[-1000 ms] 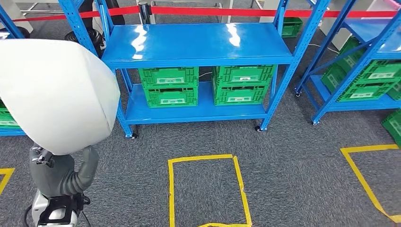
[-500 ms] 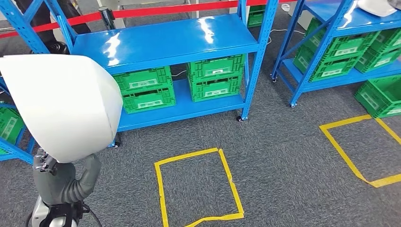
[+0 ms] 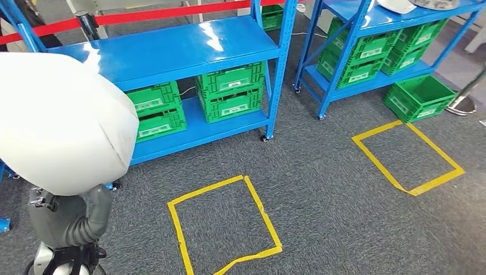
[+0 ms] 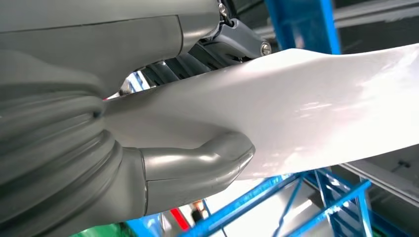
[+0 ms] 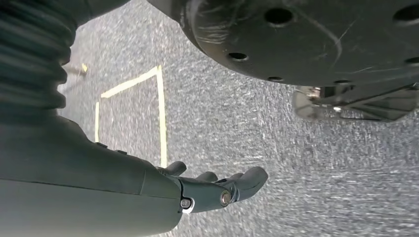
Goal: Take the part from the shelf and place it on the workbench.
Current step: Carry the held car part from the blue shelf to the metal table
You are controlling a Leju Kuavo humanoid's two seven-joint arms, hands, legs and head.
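Part [image 3: 63, 123] apparently in left robot hand [image 4: 163, 98]

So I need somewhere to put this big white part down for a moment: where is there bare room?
The nearer blue shelf has a bare top. Its lower level is crowded with green crates, with only a strip in front. The farther shelf already bears things. The left hand holds the white part.

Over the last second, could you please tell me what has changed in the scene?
The camera has swung right: the blue shelf and the yellow floor square slid left in the head view, and a second shelf with green crates came further into view. The left hand kept holding the white part.
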